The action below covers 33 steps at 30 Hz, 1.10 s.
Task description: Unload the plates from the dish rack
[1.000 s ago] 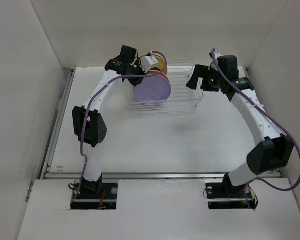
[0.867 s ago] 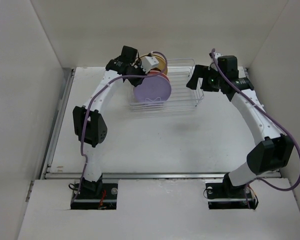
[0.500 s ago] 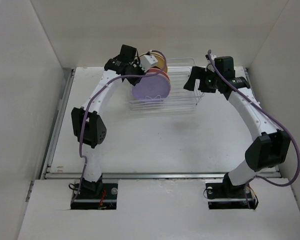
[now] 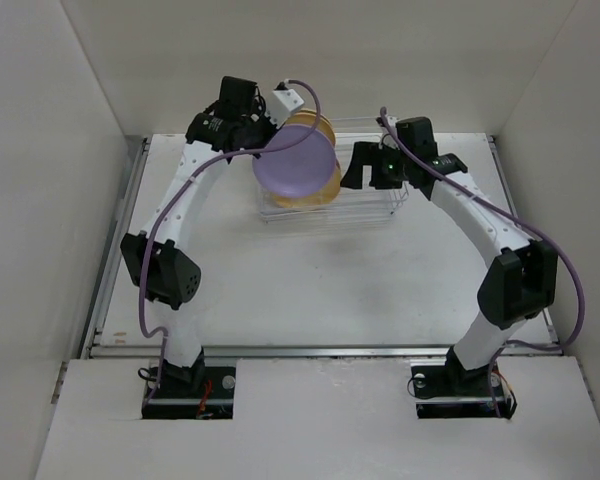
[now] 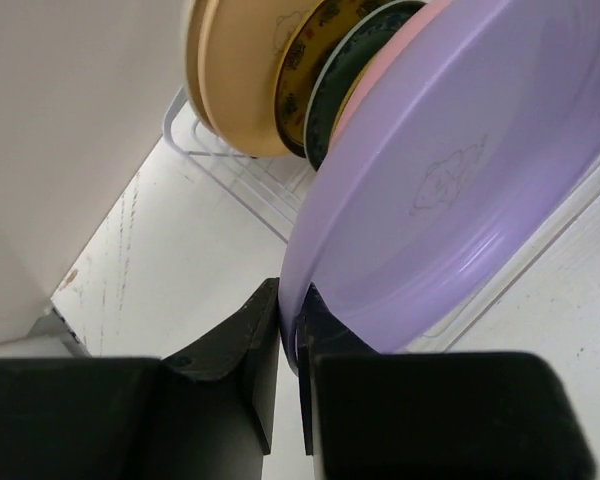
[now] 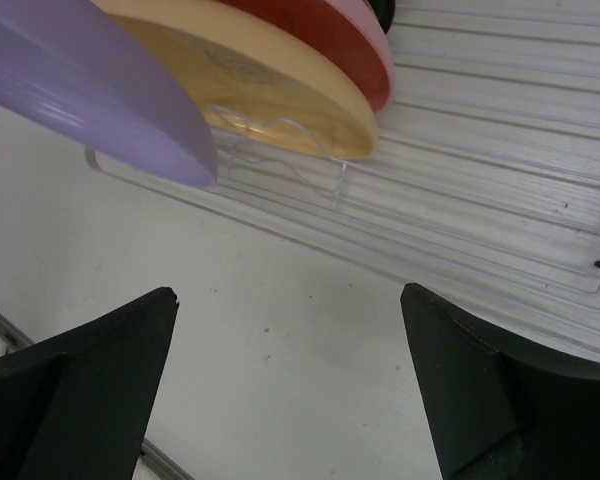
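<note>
Right wrist: right tool [image 6: 288, 292] spread open above desk [image 6: 280, 380], at near edge of dish rack [image 6: 500, 130].
Left wrist: left tool [image 5: 288, 310] clamps rim of lavender plate [image 5: 460, 180].
Top external: lavender plate tilts over dish rack's left end; yellow plate [image 4: 328, 130] behind.

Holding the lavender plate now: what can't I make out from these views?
- Top view: the lavender plate hides most of the other plates.
- Left wrist: the left gripper covers the rim; grip depth hidden.
- Right wrist: the dish rack far end is cut off by the frame edge.
</note>
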Each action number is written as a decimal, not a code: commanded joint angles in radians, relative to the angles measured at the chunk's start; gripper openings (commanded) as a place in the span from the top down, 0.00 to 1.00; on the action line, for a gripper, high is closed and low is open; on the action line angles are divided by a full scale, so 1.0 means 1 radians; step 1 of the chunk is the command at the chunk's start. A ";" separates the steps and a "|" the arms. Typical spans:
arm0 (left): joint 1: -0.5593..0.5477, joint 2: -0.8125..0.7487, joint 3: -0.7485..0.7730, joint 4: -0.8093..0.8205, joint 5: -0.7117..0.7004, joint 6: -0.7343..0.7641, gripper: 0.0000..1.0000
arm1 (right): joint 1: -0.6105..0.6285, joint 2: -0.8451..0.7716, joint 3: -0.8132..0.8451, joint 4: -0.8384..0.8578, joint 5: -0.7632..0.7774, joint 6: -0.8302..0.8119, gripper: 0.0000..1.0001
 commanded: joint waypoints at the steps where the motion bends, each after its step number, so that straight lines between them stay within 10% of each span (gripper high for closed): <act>1: 0.002 -0.082 -0.003 0.044 -0.049 -0.024 1.00 | 0.001 -0.051 0.051 0.068 0.034 -0.017 0.00; 10: -0.010 -0.133 0.014 -0.377 0.181 0.079 1.00 | -0.020 -0.088 0.072 0.045 0.216 0.065 0.00; 15: -0.062 -0.124 -0.272 -0.580 0.290 0.094 1.00 | -0.065 -0.062 0.124 0.034 0.310 0.131 0.00; 22: -0.099 -0.099 -0.536 -0.407 0.289 -0.050 1.00 | -0.175 0.094 0.216 -0.029 0.436 0.206 0.00; 33: -0.099 -0.057 -0.673 -0.224 0.167 -0.156 1.00 | -0.186 0.353 0.297 -0.009 0.505 0.141 0.38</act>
